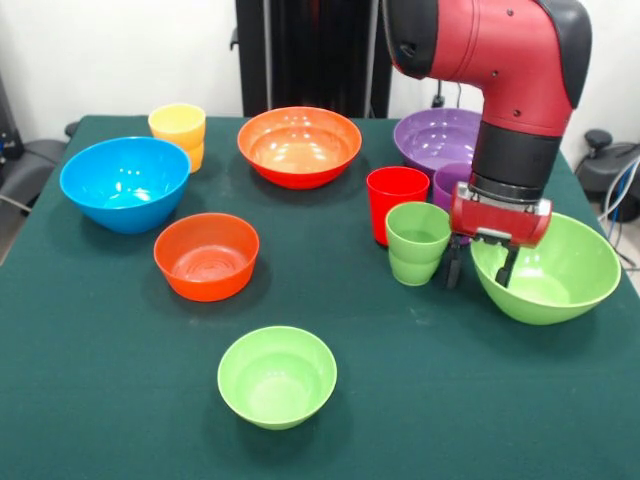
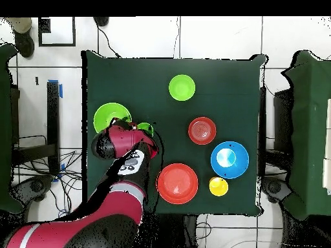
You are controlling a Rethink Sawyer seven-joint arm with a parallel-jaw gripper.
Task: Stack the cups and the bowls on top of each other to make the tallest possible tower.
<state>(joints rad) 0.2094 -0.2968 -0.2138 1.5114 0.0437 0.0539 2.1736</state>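
No text, label, brand, number or sign can be read anywhere on the cups, bowls, table or arm (image 2: pixel 132 161) (the arm carries a small white patch with dark marks in the overhead view, but these are too blurred to make out).

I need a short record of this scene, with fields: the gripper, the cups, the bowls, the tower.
gripper: gripper, open, fingers down astride the rim of the large light green bowl
cups: yellow cup far from the others; red cup, purple cup and the light green one close together
bowls: blue bowl, orange bowl, purple bowl, small orange-red bowl, small light green bowl, large light green bowl
tower: none yet, all stand apart
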